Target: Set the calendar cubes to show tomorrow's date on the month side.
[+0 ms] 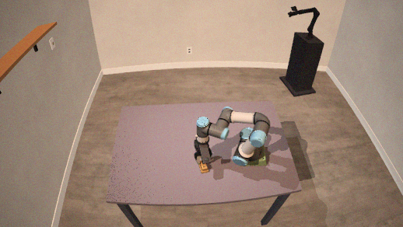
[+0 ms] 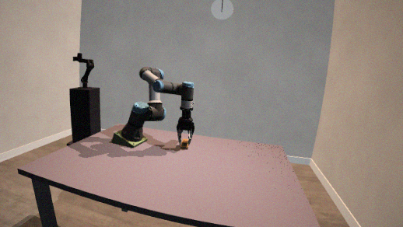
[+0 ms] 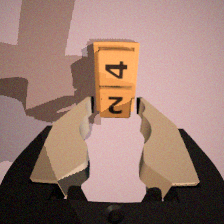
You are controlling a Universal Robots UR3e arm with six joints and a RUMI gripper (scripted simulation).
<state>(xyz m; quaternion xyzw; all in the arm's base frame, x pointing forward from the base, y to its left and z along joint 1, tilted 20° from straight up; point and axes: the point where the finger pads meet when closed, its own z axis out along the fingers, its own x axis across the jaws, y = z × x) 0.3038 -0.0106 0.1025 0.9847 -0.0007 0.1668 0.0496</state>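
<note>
While the arm stood over the bench, its tool hung half shut, holding nothing. Two orange cubes lay in a row straight ahead. The near cube sat between the fingertips, and the far cube was beyond it.

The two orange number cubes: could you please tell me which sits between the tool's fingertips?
The orange cube marked 2, nearer the wrist camera; the 4 cube lies beyond.
</note>
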